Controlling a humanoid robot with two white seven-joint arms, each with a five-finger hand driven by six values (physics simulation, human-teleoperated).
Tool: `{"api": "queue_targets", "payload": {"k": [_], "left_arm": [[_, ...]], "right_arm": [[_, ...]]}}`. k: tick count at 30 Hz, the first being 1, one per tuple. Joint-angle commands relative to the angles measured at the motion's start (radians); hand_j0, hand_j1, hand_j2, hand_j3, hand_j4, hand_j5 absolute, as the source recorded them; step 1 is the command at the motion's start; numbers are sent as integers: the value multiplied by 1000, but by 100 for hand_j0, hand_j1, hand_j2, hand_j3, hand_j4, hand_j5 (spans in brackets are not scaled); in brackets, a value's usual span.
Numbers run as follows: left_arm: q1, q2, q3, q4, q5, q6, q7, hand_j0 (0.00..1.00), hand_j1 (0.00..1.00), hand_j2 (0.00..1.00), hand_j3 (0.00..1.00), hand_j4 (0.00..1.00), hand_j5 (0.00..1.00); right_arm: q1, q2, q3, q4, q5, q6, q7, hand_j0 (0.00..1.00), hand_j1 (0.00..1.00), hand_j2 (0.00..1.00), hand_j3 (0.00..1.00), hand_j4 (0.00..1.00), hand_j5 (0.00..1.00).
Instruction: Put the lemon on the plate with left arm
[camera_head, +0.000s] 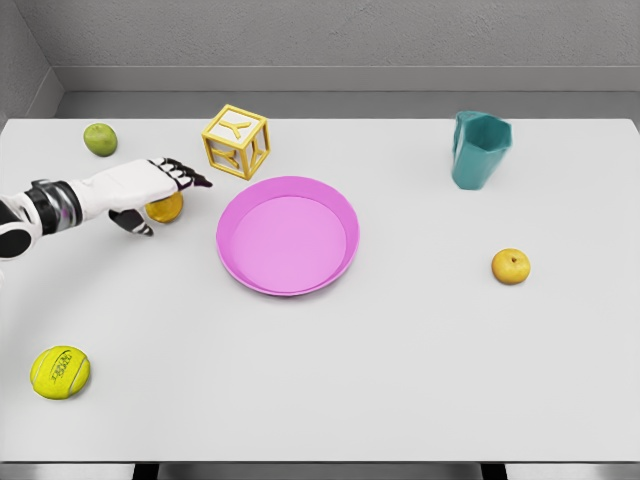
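A yellow lemon (166, 208) lies on the white table, left of the pink plate (288, 234), and is partly hidden under my left hand (165, 192). The hand reaches in from the left edge, palm down over the lemon. Its dark-tipped fingers (186, 175) stretch toward the right and its thumb (138, 224) drops beside the fruit. The fingers look spread, not closed around the lemon. Nothing lies on the plate. My right arm does not show.
A yellow wire-frame letter cube (237, 141) stands just beyond the hand. A green fruit (100, 139) lies at the far left, a yellow ball (60, 372) at the near left. A teal cup (479, 149) and an orange fruit (511, 266) are at the right.
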Motion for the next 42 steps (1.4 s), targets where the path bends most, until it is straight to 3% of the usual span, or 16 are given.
{"api": "queue_targets", "payload": {"k": [1, 4, 7, 23, 28, 42], "left_arm": [[0, -1, 1, 10, 2, 2, 1, 100, 100, 100, 100, 100, 100], [-3, -1, -1, 10, -12, 2, 1, 100, 100, 100, 100, 100, 100], [-9, 0, -13, 9, -25, 2, 0, 86, 86, 86, 86, 86, 86], [-14, 11, -42, 48, -21, 2, 3, 86, 86, 86, 86, 86, 86], [-22, 11, -42, 47, -19, 2, 1, 65, 65, 65, 65, 65, 65], [-31, 19, -28, 35, 24, 2, 1, 52, 52, 52, 52, 52, 52]], "right_arm": [[0, 0, 0, 0, 0, 0, 1, 100, 100, 100, 100, 100, 100], [0, 0, 0, 0, 0, 0, 1, 100, 100, 100, 100, 100, 100], [0, 0, 0, 0, 0, 0, 1, 100, 100, 100, 100, 100, 100], [0, 0, 0, 0, 0, 0, -1, 100, 100, 100, 100, 100, 100], [0, 0, 0, 0, 0, 0, 1, 100, 100, 100, 100, 100, 100], [0, 0, 0, 0, 0, 0, 1, 100, 100, 100, 100, 100, 100]]}}
